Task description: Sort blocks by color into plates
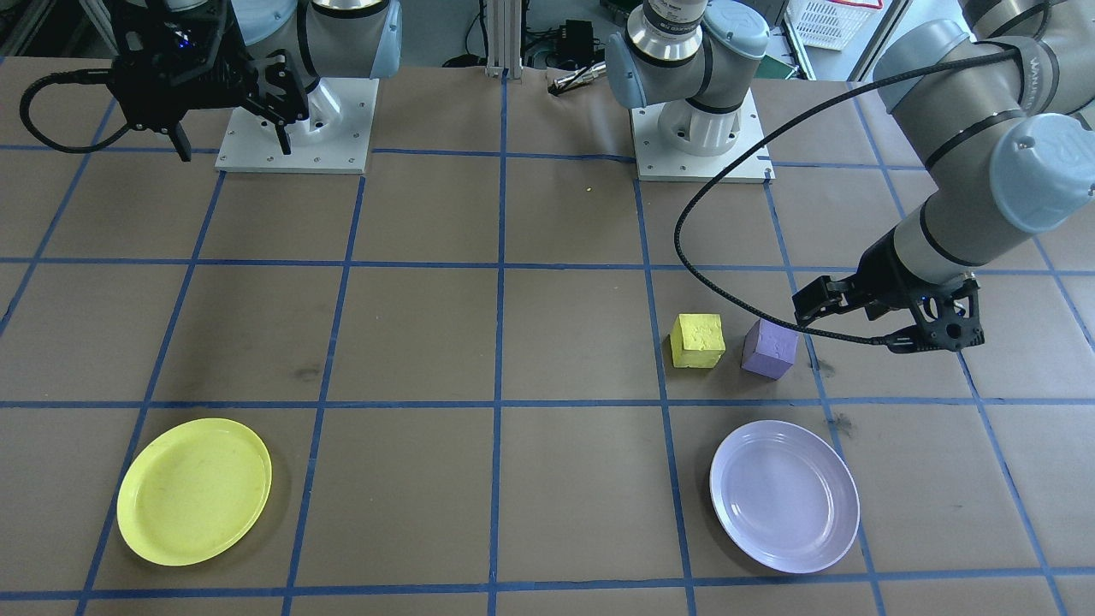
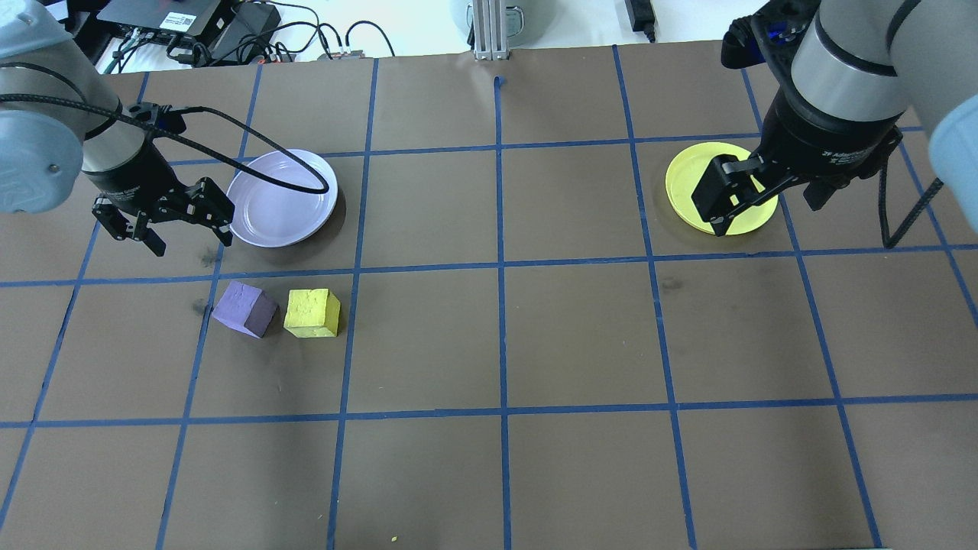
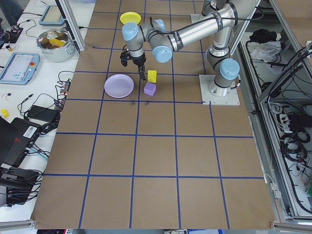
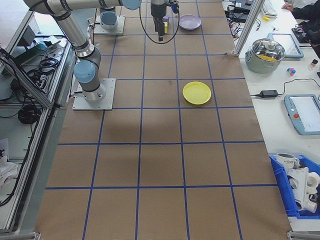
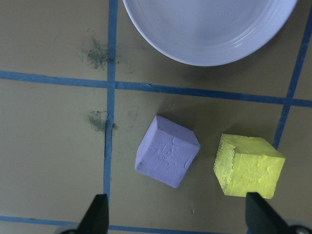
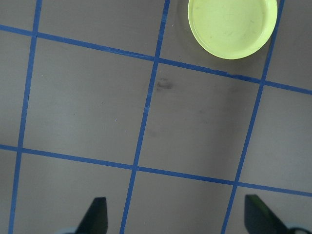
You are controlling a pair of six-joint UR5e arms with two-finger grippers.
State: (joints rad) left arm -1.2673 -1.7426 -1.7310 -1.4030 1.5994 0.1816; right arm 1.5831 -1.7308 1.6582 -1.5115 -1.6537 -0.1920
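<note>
The purple block (image 1: 770, 348) (image 5: 167, 158) and the yellow block (image 1: 697, 340) (image 5: 248, 165) sit side by side on the brown table, a small gap between them. Just beyond them lies the lavender plate (image 2: 283, 197) (image 5: 209, 24) with nothing on it. My left gripper (image 2: 164, 221) (image 5: 178, 217) hovers open beside the purple block and the plate, holding nothing. On the other side of the table the yellow plate (image 1: 195, 490) (image 6: 231, 24) also holds nothing. Raised high above the table near that plate, my right gripper (image 2: 737, 206) (image 6: 176, 217) is open and holds nothing.
Blue tape lines (image 2: 500, 267) divide the table into squares. The two arm bases (image 1: 295, 128) (image 1: 701, 137) stand at the robot's edge. A black cable (image 1: 710, 265) loops off the left arm. A side bench carries a pot (image 4: 268, 51) and tablets.
</note>
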